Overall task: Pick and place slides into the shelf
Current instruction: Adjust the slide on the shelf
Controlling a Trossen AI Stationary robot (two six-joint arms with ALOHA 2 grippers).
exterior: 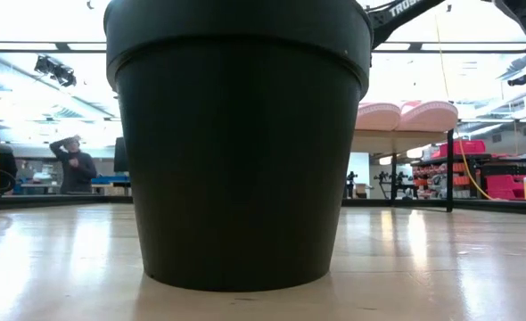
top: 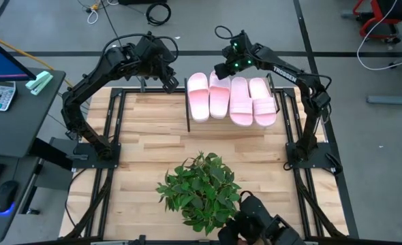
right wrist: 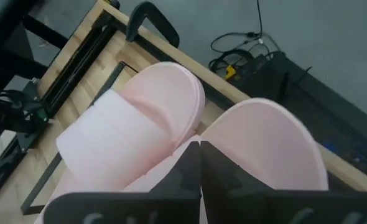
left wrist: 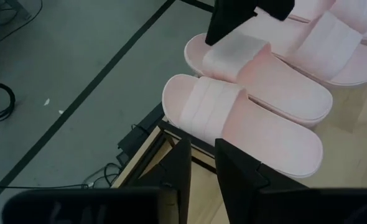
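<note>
From above, four smooth pink foam slides (top: 232, 99) lie side by side on the shelf (top: 189, 116) at the table's (top: 146, 143) far edge. The right gripper (top: 223, 70) hovers over them. Its wrist view shows its fingers pressed together. The left gripper (left wrist: 201, 163), beside the shelf's left end, is slightly spread.

Four slides (top: 232, 99) fill the shelf (top: 189, 116) at the table's (top: 146, 136) twelve o'clock edge, with the right claw (top: 223, 70) directly over them. The potted plant (top: 199, 190) blocks the six o'clock side. Between plant and shelf, bare table lies open from nine to three o'clock.
</note>
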